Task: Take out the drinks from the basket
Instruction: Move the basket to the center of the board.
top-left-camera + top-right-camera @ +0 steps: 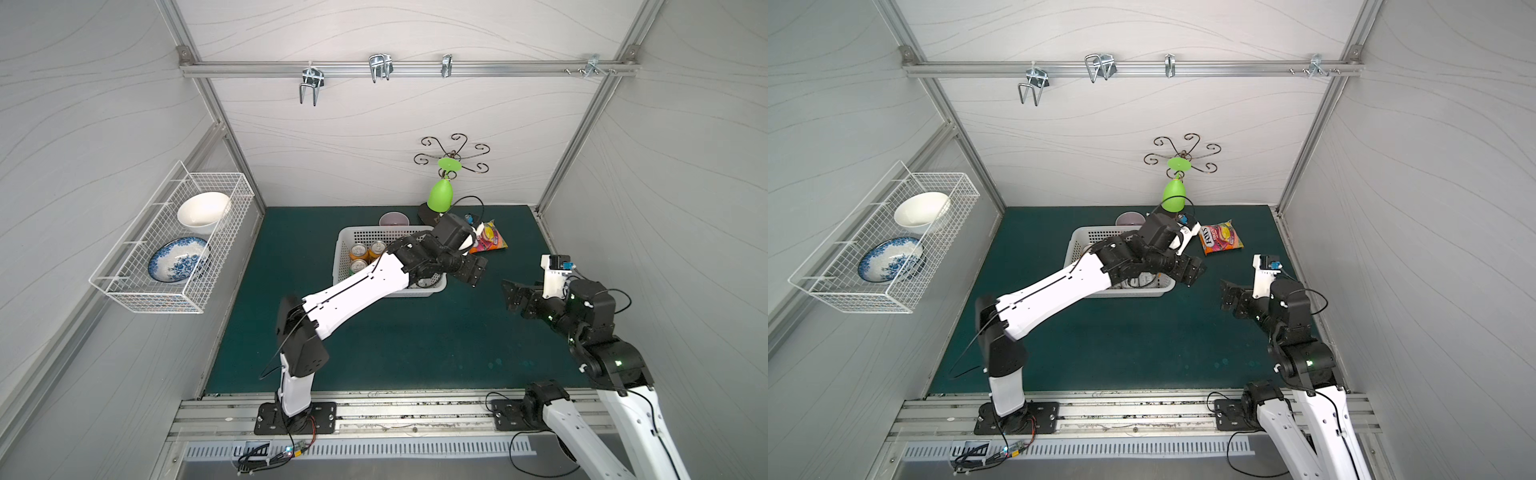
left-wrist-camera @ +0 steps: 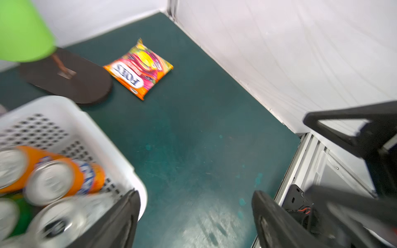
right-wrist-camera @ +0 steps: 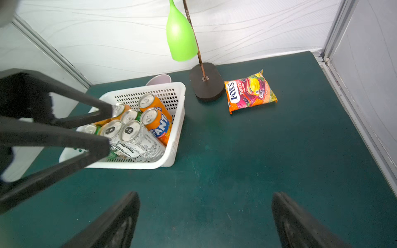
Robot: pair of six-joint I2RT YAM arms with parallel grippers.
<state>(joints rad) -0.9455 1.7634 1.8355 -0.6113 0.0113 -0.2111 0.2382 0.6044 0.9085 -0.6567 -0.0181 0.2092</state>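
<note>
Drinks [image 3: 158, 123]: all that show stand upright inside the basket [image 3: 179, 120], none on the tabletop [image 3: 236, 161]. Four orange cans [image 3: 148, 101] stand toward the basket's far wall and two taller silver-white cans [image 3: 137, 139] toward its near wall. Green cans [image 3: 130, 116] are partly hidden, so no full count is possible.

Left tool [image 2: 194, 221]: released, jaws wide apart and nothing between them. It hangs just beside the basket, with one finger [image 2: 120, 221] over the basket's corner rim and the other over bare tabletop.

Right tool [image 3: 204, 223]: released and empty, over bare tabletop well apart from the basket, on the same side as the left tool.

Candy bag [image 3: 250, 92]: flat on the tabletop near the basket's far corner, not touching it.
</note>
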